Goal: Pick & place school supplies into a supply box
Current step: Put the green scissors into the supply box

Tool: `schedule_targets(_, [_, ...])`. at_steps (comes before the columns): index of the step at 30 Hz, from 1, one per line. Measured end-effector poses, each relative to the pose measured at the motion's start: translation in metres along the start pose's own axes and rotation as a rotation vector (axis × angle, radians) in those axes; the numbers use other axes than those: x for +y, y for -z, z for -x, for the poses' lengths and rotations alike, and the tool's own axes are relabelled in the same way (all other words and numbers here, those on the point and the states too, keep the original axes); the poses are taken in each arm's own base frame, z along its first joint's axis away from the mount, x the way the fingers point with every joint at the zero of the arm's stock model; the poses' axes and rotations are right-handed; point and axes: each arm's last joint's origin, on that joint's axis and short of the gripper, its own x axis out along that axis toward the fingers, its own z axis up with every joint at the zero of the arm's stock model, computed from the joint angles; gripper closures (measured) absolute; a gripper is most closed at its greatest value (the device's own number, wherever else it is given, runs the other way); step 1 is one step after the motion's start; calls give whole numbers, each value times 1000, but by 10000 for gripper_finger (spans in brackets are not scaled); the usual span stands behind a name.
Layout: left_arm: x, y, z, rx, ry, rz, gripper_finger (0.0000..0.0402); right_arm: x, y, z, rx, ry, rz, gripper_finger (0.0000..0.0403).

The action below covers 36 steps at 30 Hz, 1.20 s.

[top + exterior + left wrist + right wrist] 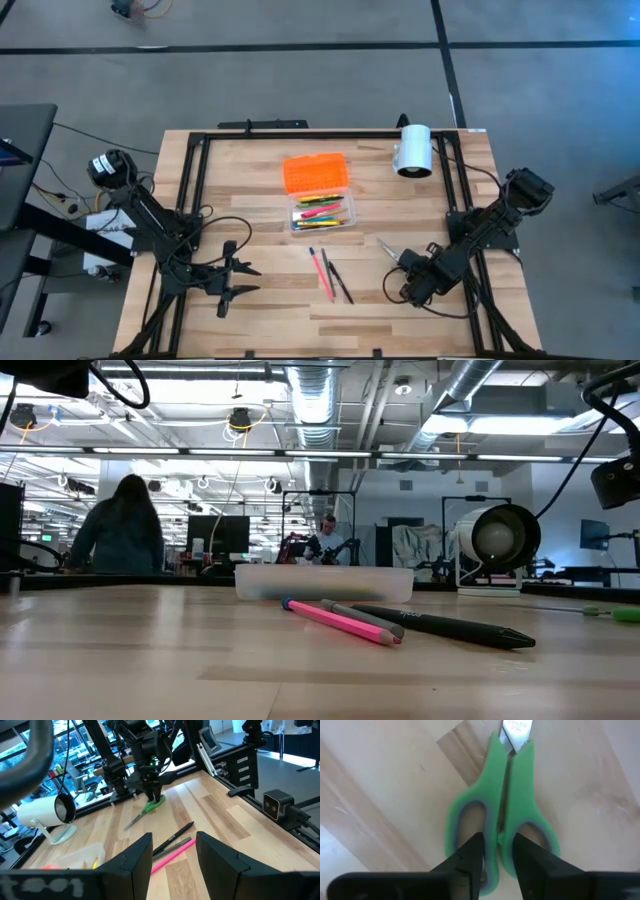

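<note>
The green-handled scissors (500, 805) lie flat on the table right of centre (388, 248), blades toward the far left. My right gripper (405, 262) stands over their handle end, shut on it. The clear supply box (322, 215) sits at mid-table with several pens inside. Its orange lid (317, 172) lies just beyond it. A pink pencil (326, 275), a grey one and a black pen (341, 284) rest on the wood near the box. My left gripper (245, 280) waits open near the table's near left side, pointing right. My right gripper (497, 855) comes from above, pointing down. One fingertip (472, 850) is in each finger loop. The two inner handle bars (501, 832), where the loops meet, are pinched between them. The scissors lie flat on the table (150, 806).
A white cylinder (413, 150) lies on its stand at the far right. Black frame rails (195, 190) run along the table's left, right and far sides. Bare wood stretches between the pens and my left gripper. People sit far behind the table (120, 525).
</note>
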Motion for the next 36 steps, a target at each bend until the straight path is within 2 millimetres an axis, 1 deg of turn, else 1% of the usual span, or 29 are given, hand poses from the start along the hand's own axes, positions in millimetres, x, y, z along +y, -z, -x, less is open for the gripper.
schedule_targets(5, [0,0,0,1,0,-1,258,1,-1,0,-21,-1,31,332])
schedule_targets(11, [0,0,0,1,0,-1,258,1,-1,0,-38,-2,34,330])
schedule_targets(18, [0,0,0,1,0,-1,258,3,-5,-1,-57,-19,96,329])
schedule_targets(25, [0,0,0,1,-1,-1,258,3,-17,-1,-79,-54,157,329])
schedule_targets(36, [0,0,0,2,-2,-2,258,15,-43,0,-216,-194,212,329])
